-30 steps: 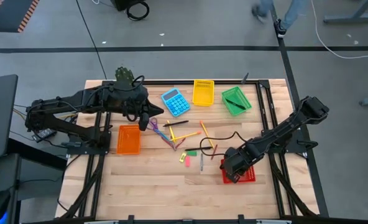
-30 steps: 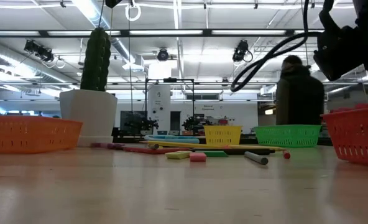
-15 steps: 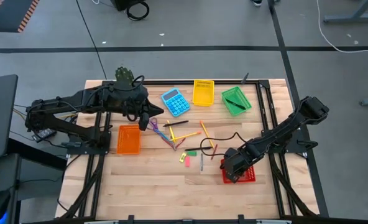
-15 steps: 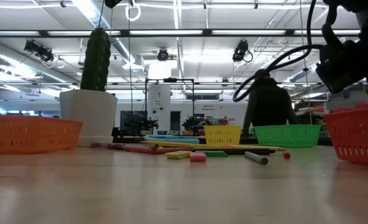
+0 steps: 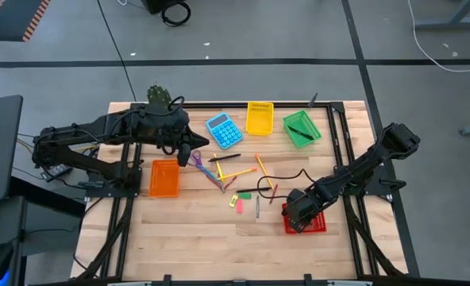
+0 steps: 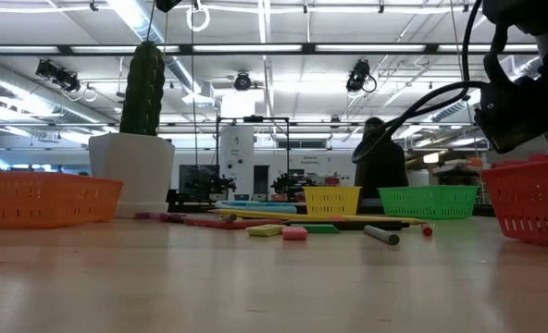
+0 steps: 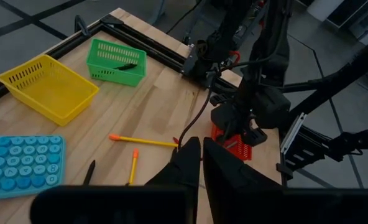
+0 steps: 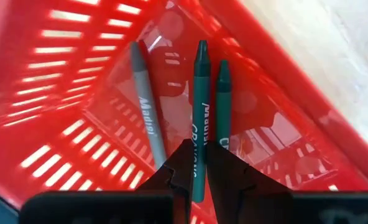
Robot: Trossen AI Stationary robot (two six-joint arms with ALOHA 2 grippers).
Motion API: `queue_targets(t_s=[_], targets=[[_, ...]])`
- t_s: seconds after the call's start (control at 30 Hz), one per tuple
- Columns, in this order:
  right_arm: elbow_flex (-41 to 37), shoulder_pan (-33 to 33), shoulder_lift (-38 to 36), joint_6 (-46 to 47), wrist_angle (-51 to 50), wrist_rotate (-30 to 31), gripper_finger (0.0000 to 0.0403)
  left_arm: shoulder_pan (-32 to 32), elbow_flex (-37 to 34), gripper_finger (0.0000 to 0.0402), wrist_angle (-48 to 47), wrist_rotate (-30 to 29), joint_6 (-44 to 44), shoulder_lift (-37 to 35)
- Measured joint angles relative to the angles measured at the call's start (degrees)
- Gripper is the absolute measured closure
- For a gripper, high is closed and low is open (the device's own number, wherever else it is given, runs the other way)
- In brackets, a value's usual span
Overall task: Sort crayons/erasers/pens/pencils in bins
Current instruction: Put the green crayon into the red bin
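You can read lettering only in the right wrist view, at the frame's centre, on the slim wax crayons lying in the red plastic mesh bin (image 8: 78,93). The grey crayon (image 8: 145,109) carries white print that looks like "Madisi". The dark green crayon (image 8: 200,99) shows the same word, then "CRAYONS". Nothing else is legible.

The surface (image 5: 195,230) was pale, smooth planked wood. Below the right jaws, the red bin (image 8: 59,81) was glossy slotted plastic holding matt waxy crayons (image 8: 143,106).
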Motion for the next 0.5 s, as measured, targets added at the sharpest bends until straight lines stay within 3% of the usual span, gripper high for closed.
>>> queue_targets(t_s=[0.5], targets=[[-1.8,0.0,-0.1,1.0,2.5,-0.1,0.0357,0.0,0.0,0.0377,0.0,0.0,0.0,0.0]])
